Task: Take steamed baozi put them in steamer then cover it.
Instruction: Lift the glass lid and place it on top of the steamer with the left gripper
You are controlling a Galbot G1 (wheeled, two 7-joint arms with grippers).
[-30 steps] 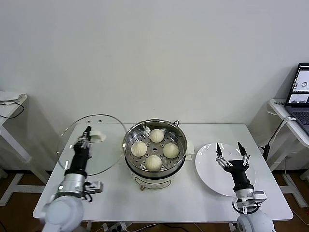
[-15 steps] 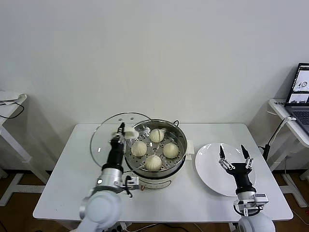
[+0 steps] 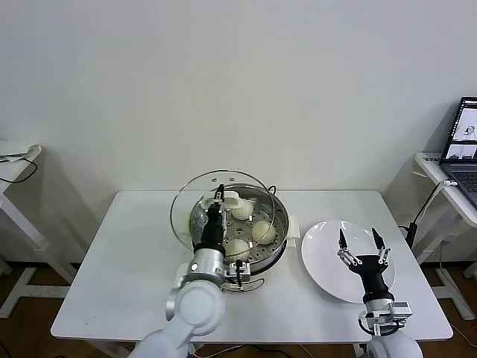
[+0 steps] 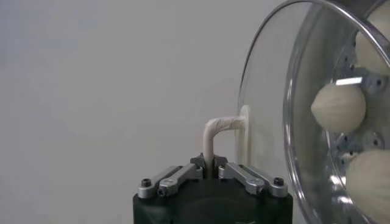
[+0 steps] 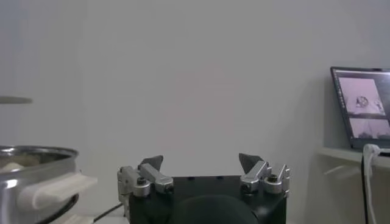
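Here, the white table [image 3: 127, 261] spreads under me, and near its middle stands the steamer [image 3: 274, 240], a shiny steel pot on a white base. Above it I hold the cover [image 3: 186, 205], the clear glass lid about level over the pot's left half and not seated on the rim. To the right of the steamer, apart from it, lies the flat white plate [image 3: 320, 257]. My left gripper [image 4: 209, 165] is clamped on the cover's white handle [image 4: 222, 125], the jaws pressed tight against it from both sides. My right gripper [image 3: 361, 245] is held well above the plate with its jaws spread wide and nothing between them. Smallest of all, the steamed baozi [image 3: 262, 232] sit inside the steamer on the perforated tray, partly hidden behind my left arm and seen through the glass.
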